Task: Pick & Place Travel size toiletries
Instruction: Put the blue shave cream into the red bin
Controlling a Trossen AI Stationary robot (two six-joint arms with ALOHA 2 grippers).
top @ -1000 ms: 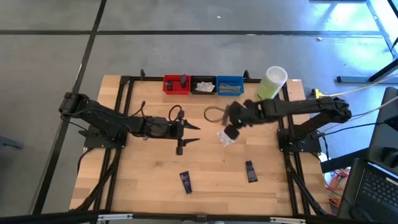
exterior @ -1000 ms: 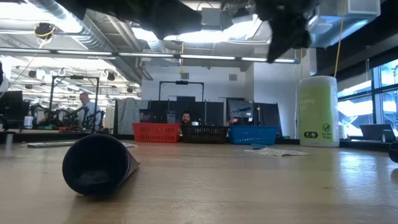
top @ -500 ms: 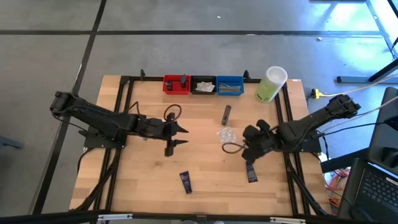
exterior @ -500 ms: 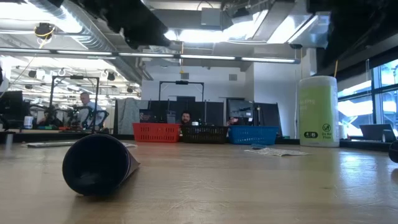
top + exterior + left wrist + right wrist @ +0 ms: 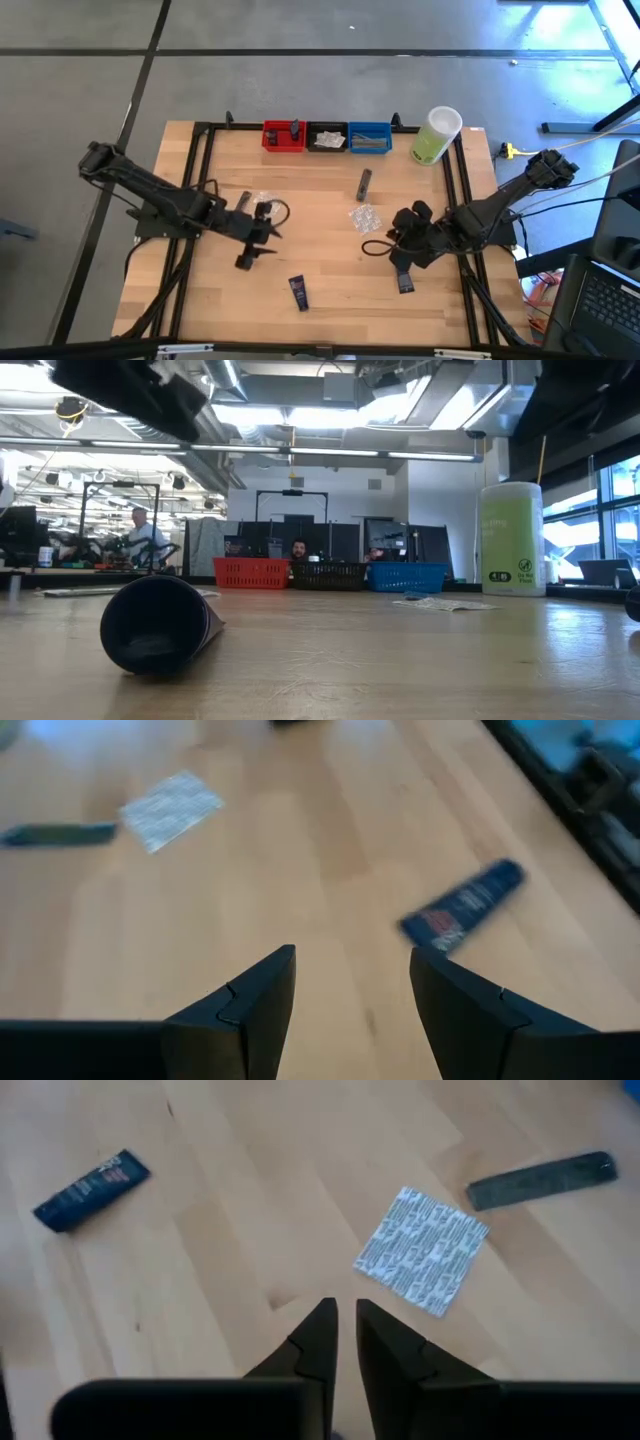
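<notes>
Navy tube (image 5: pixel 462 906) lies beyond the left gripper's (image 5: pixel 352 982) open jaws.

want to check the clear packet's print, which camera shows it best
The right wrist view: the clear packet lies flat and large just beyond the nearly closed right gripper. The high view shows it small mid-table; the left wrist view, blurred; the low view, hardly.
</notes>
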